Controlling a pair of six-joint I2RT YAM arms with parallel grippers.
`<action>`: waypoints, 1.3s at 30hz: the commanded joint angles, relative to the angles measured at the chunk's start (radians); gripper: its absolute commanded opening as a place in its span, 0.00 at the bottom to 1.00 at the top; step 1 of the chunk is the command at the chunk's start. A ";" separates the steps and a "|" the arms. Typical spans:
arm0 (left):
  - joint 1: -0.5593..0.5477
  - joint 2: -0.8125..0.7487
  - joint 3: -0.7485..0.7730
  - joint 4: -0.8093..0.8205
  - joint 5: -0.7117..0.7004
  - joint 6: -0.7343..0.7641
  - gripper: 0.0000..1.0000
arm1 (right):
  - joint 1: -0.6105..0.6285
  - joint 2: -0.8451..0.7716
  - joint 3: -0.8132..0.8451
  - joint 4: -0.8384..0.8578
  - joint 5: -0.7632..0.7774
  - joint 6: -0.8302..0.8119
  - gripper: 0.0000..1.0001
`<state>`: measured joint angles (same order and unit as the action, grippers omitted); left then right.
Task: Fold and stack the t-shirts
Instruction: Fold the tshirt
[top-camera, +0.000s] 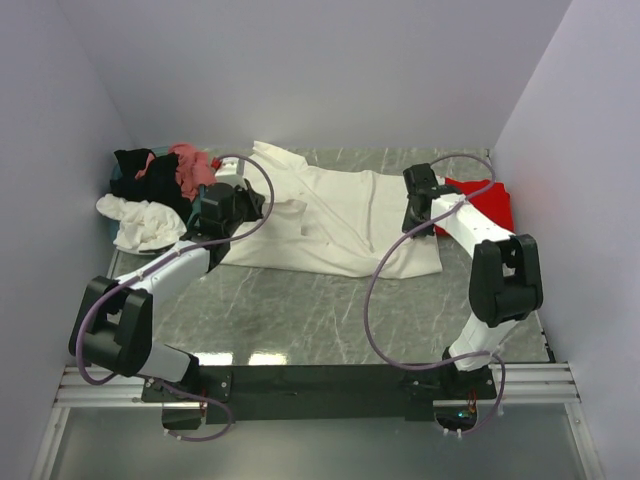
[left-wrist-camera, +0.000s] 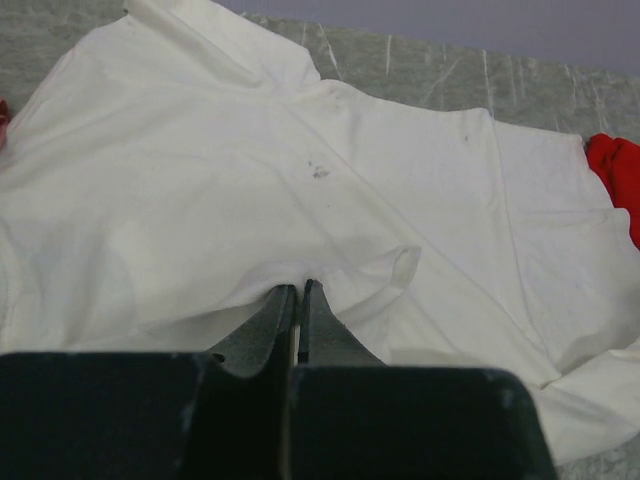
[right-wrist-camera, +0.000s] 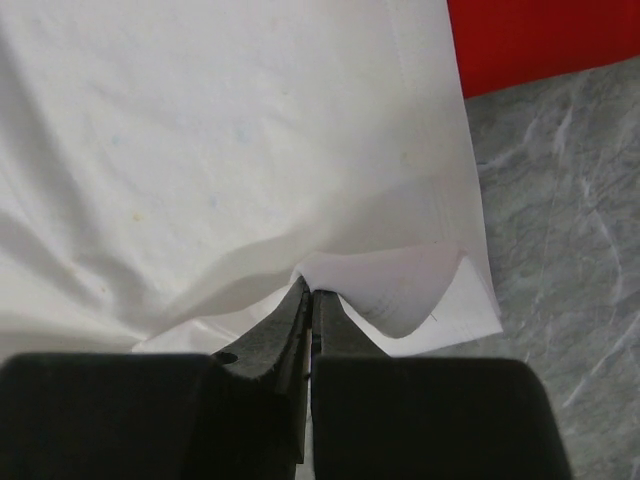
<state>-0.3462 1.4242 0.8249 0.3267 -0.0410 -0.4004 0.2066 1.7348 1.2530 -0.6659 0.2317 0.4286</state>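
Far left corner of desk (top-camera: 300, 310): heap of black t-shirt (top-camera: 133, 166), pink t-shirt (top-camera: 190, 165) and white t-shirt (top-camera: 140, 222), crumpled and touching. Hard to separate outlines inside the heap.

Left arm (top-camera: 170, 270): elbow low at near left edge, forearm slanting toward far edge, wrist over left part of cream t-shirt (top-camera: 340, 215).

Left hand (left-wrist-camera: 300, 293): closed tight, pinching a raised fold of cream cloth. Tips tucked under that fold in wrist view, hidden by own wrist housing in top view.

Cream t-shirt: spread across far middle of desk, one sleeve toward far edge, small grey marks near centre. Left part covered by the arm from above.

Right arm (top-camera: 490, 250): elbow high near right edge, forearm angled back toward far edge, wrist over right end of cream t-shirt.

Right hand (right-wrist-camera: 308, 293): closed, clamped on lifted cream hem corner, with the corner curled over beside the tips.

Red t-shirt (top-camera: 482, 200): far right corner, just beside cream hem; touching or not, cannot tell. Partly behind right arm from above, cut off at frame edge in both wrist views.
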 joint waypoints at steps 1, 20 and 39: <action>0.009 -0.047 0.025 0.075 0.023 0.017 0.01 | -0.007 -0.075 0.014 0.003 0.027 -0.008 0.00; 0.056 -0.119 -0.030 0.098 -0.003 0.005 0.01 | -0.016 -0.110 -0.040 0.009 0.054 0.002 0.00; 0.064 0.073 0.097 0.063 0.055 0.023 0.02 | -0.032 -0.011 0.036 0.006 0.052 -0.019 0.00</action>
<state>-0.2882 1.4773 0.8501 0.3691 -0.0151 -0.4019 0.1867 1.7088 1.2350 -0.6685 0.2623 0.4236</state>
